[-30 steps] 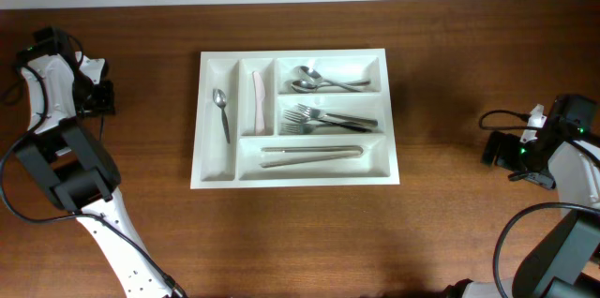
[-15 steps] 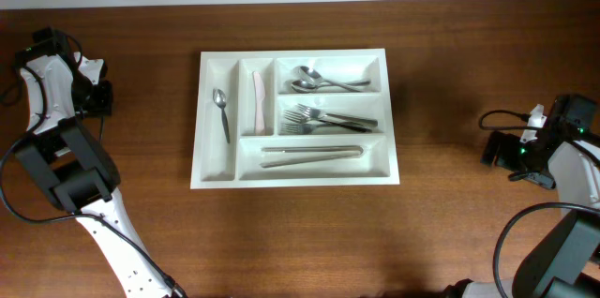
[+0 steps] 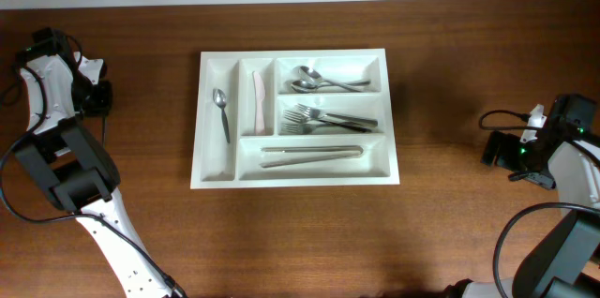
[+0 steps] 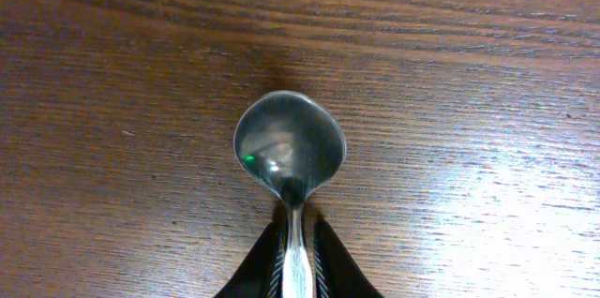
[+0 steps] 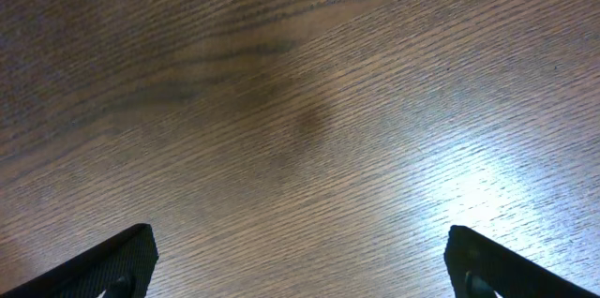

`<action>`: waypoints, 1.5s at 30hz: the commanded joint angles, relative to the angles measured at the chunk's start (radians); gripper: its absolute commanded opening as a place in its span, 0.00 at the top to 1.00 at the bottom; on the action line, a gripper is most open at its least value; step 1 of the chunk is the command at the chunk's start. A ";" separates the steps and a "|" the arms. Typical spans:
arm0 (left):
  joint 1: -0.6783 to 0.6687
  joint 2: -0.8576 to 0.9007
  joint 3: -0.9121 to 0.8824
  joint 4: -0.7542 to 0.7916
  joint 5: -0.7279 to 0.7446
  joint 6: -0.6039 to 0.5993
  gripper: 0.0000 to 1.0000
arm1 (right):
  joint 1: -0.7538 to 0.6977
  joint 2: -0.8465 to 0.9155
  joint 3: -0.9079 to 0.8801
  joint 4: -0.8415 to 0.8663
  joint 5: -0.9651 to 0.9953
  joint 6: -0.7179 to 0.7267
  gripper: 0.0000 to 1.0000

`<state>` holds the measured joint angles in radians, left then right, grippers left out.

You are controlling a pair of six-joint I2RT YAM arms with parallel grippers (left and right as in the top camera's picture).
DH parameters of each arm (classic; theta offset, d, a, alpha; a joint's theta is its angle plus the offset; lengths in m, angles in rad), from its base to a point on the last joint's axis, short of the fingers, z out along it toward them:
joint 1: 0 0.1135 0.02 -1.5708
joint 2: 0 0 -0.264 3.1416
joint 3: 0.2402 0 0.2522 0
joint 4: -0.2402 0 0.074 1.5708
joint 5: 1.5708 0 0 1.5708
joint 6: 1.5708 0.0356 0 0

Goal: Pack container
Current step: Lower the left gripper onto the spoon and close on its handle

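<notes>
Looks like the pick-up step of packing. Nipped close by the left gripper [image 4: 296,242]: the thin handle of a spoon [image 4: 289,148], with a dark finger pressed in on each side and the round bowl flat on the brown table [image 4: 487,73] just ahead of the fingertips. Seems to be a real hold, though not lifted off the wood yet. As for the right gripper [image 5: 300,246]: spread as wide as can be, holding nothing, with only bare wood under it. Can see the container [image 3: 214,162] between the two hands, well apart from both, with forks [image 3: 323,120], long tongs [image 3: 311,153] and more spoons [image 3: 314,81] inside. Next, most likely: open the left gripper again, with the spoon still on the table. Need to go slow and gentle, since thin, shiny and likely to tip or slip out
</notes>
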<state>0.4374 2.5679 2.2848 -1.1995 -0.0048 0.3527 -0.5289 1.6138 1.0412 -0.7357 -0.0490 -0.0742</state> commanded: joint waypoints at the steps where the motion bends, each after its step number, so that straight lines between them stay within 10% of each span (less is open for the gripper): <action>1: 0.013 0.035 -0.006 0.003 -0.017 0.008 0.87 | -0.002 -0.017 -0.002 0.000 0.009 0.012 0.01; 30: 0.013 0.035 -0.006 0.005 -0.017 0.008 0.98 | -0.002 -0.017 -0.002 0.000 0.009 0.012 0.01; 34: 0.013 0.035 -0.006 0.014 -0.017 0.008 0.39 | -0.002 -0.017 -0.002 0.000 0.009 0.012 0.01; 45: 0.013 0.035 -0.006 0.041 -0.016 0.006 0.37 | -0.002 -0.017 -0.002 0.000 0.009 0.012 0.01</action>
<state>0.4450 2.5683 2.2860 -1.1782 -0.0185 0.3557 -0.5289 1.6138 1.0412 -0.7353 -0.0490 -0.0742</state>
